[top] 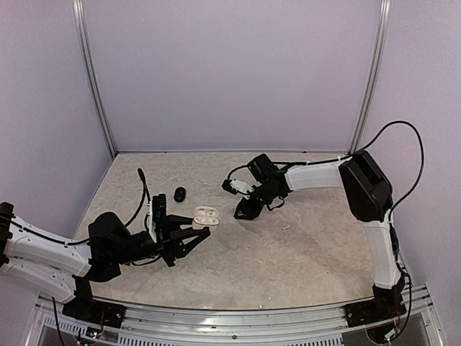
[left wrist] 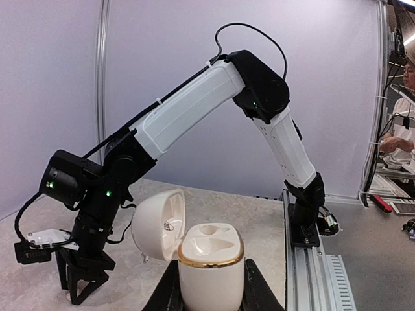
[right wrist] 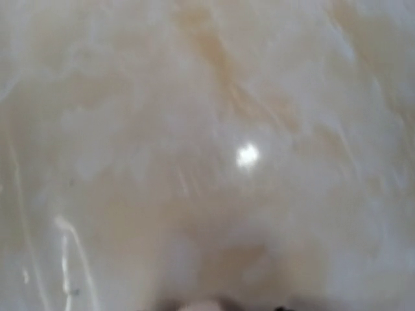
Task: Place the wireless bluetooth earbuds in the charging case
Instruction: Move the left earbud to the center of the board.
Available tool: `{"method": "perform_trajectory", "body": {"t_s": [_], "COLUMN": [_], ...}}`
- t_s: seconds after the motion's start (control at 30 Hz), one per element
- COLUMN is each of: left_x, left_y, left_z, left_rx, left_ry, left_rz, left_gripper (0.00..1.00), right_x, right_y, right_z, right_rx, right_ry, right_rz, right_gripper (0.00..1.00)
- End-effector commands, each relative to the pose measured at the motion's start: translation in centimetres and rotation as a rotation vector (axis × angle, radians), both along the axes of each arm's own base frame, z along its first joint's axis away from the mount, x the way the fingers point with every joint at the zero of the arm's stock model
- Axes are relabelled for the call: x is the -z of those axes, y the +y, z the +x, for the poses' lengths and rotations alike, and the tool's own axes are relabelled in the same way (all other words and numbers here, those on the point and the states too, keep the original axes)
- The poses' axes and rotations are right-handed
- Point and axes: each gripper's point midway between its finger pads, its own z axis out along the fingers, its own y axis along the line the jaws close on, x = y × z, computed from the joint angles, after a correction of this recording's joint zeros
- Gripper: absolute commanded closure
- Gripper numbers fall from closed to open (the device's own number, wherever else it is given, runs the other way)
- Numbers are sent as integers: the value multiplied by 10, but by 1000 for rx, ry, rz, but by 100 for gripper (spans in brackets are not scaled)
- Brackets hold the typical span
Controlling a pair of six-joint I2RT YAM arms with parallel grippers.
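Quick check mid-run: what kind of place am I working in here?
Probably a robotics lab test cell: plain walls on aluminium frame posts, the right arm bolted to a metal rail, a person working beyond.

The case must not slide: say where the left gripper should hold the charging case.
Probably the charging case base, below the gold rim, left gripper coming in level from the left side. Its lid hangs open sideways and the wells face up; both stay clear.

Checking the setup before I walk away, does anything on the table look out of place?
Nothing looks spilled or broken. The case, held in the left gripper, stands open with both wells empty, and a black pod lies loose nearby. The right wrist view is only blur.
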Motion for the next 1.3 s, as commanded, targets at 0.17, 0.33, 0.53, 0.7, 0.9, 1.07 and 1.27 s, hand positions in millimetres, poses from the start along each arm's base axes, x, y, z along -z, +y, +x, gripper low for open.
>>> {"method": "perform_trajectory", "body": {"t_s": [0.17,0.33,0.53,0.7,0.9,1.07,1.27], "left_x": [-10,-10,-7,-5,-3,-2,-3], "left_y": [3,3,5,6,7,8,7], "left_z": [3,4,6,5,5,5,4], "left_rx": [-16,-23,-33,-31,-31,-29,-24], "left_ry": [-29,-31,-27,-24,-21,-22,-25], "left_rz": [-14,-12,-6,-5,0,3,0], "left_gripper": [96,97,96,96,96,97,97], "right_x": [22,26,31,33,34,33,23], "right_y": [3,-4,-25,-46,-74,-99,-110], "right_z": [-12,-28,-63,-97,-146,-182,-198], "right_rx": [-23,9,90,144,177,213,236], "right_ry": [62,100,163,206,258,314,332], "right_rz": [-64,-76,-107,-140,-198,-289,-395], "right_gripper": [66,71,78,85,89,87,77]}}
